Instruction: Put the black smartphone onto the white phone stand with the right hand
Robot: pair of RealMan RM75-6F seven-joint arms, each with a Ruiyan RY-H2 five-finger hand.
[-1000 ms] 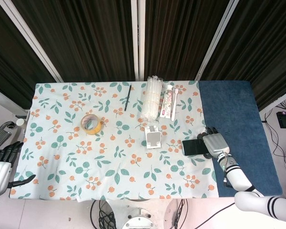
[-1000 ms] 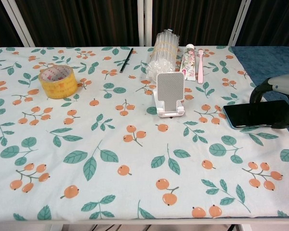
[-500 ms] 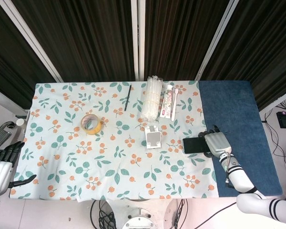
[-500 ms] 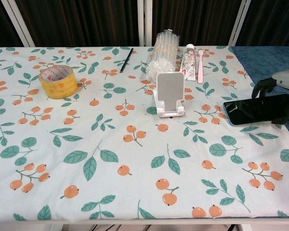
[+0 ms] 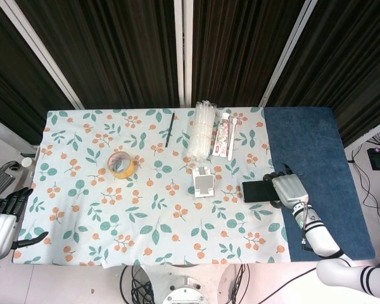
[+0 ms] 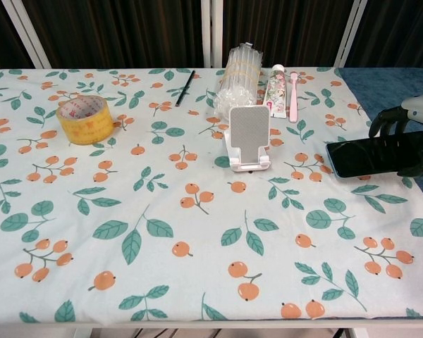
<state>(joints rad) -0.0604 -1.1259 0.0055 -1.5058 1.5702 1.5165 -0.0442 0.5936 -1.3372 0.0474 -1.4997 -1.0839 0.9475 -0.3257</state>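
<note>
My right hand (image 5: 287,189) (image 6: 417,130) grips the black smartphone (image 5: 258,190) (image 6: 377,154) by its right end, holding it flat and slightly above the floral cloth at the table's right side. The white phone stand (image 5: 204,182) (image 6: 249,137) stands upright near the table's middle, well left of the phone, with nothing on it. My left hand (image 5: 5,218) hangs off the table's left edge, fingers spread and holding nothing.
A yellow tape roll (image 5: 122,165) (image 6: 84,119) lies left of centre. Behind the stand are a bundle of clear plastic straws, a toothpaste tube (image 6: 276,89), a pink toothbrush (image 6: 293,95) and a black pen (image 5: 169,129). A blue mat (image 5: 316,171) covers the table's right end.
My right hand has lifted the smartphone slightly off the cloth. The left hand has stayed still.
</note>
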